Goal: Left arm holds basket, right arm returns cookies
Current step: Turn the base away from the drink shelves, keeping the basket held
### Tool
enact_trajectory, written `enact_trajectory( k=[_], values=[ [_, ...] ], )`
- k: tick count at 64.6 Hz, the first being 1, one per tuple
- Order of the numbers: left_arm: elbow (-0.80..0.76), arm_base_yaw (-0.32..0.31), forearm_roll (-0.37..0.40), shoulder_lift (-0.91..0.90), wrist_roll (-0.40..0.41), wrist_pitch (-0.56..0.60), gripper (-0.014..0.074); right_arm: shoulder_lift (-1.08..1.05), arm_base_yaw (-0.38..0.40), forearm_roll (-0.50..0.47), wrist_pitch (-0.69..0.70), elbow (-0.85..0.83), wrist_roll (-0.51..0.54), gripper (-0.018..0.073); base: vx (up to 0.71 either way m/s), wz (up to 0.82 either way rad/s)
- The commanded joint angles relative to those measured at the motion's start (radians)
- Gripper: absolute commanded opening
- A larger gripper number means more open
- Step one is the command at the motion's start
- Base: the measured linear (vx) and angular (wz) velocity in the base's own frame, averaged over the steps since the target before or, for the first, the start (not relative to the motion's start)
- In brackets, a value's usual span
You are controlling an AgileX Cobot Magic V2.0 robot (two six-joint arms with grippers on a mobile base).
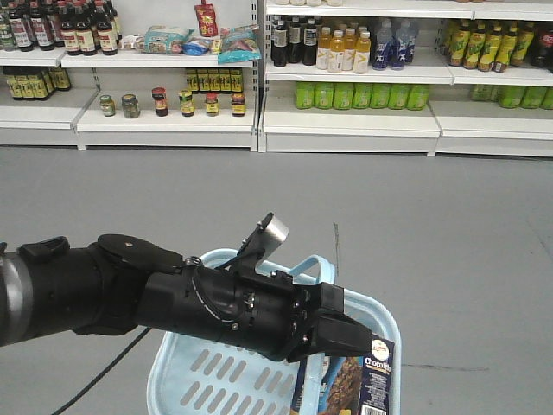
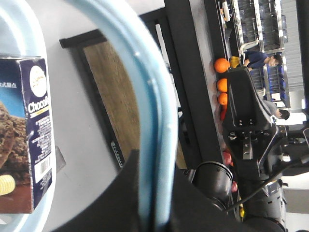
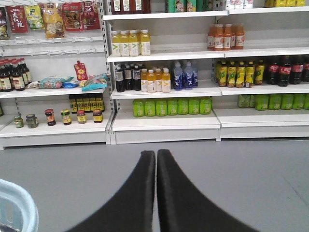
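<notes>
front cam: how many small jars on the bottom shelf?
6, one row on the shelf: two greenish jars at left, four darker jars to their right. None look hidden.

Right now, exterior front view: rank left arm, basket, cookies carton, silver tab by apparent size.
1. left arm, nearest the camera, so inflated
2. basket, partly hidden and cropped
3. cookies carton
4. silver tab
</notes>
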State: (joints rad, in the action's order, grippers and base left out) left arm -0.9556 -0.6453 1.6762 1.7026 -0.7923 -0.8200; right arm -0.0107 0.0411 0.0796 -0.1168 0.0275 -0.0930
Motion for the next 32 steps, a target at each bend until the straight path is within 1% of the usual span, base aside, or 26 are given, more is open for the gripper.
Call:
enact_trajectory(
  k=[1, 32],
  values=[
    [-0.025, 0.0, 0.099, -0.054, -0.005, -0.05, -0.0007, -0.012, 0.006, 0.003, 0.073, 0.004, -0.002, -0.0008, 0.33, 0.0],
    [-0.025, 0.0, 0.099, -0.054, -0.005, -0.05, -0.0007, -0.012, 0.006, 0.003, 0.073, 0.004, -0.002, -0.0008, 0.34, -0.01]
  ],
)
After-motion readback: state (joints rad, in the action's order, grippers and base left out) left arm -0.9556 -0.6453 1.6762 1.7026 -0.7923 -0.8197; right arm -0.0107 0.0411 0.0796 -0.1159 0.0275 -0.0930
